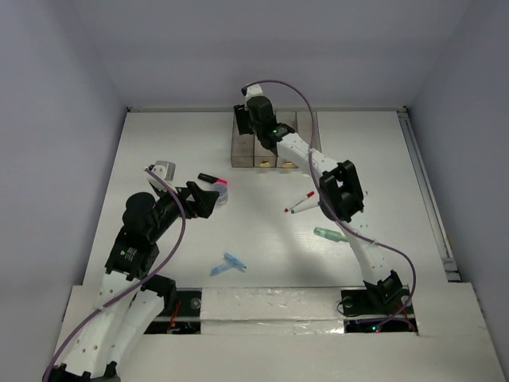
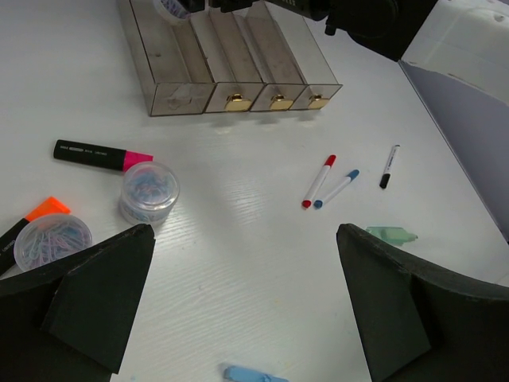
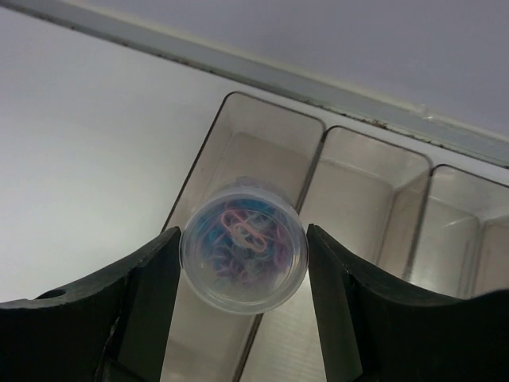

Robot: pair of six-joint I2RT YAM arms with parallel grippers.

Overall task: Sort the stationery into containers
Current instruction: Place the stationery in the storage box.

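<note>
My right gripper (image 3: 243, 255) is shut on a round clear jar of coloured paper clips (image 3: 243, 251) and holds it above the leftmost of the four joined clear-brownish bins (image 3: 318, 155). In the top view it (image 1: 251, 119) hangs over the far end of the bins (image 1: 266, 159). My left gripper (image 2: 242, 239) is open and empty over the bare table. Near it stand two more clip jars (image 2: 149, 191) (image 2: 52, 241), with a pink marker (image 2: 102, 154) and an orange marker (image 2: 32, 219).
A red-capped pen (image 2: 319, 181), a blue-capped pen (image 2: 336, 188) and a black-capped pen (image 2: 388, 165) lie right of centre. A green piece (image 2: 390, 234) lies far to the right of my left gripper. A light-blue piece (image 2: 254, 374) lies below. Walls surround the table.
</note>
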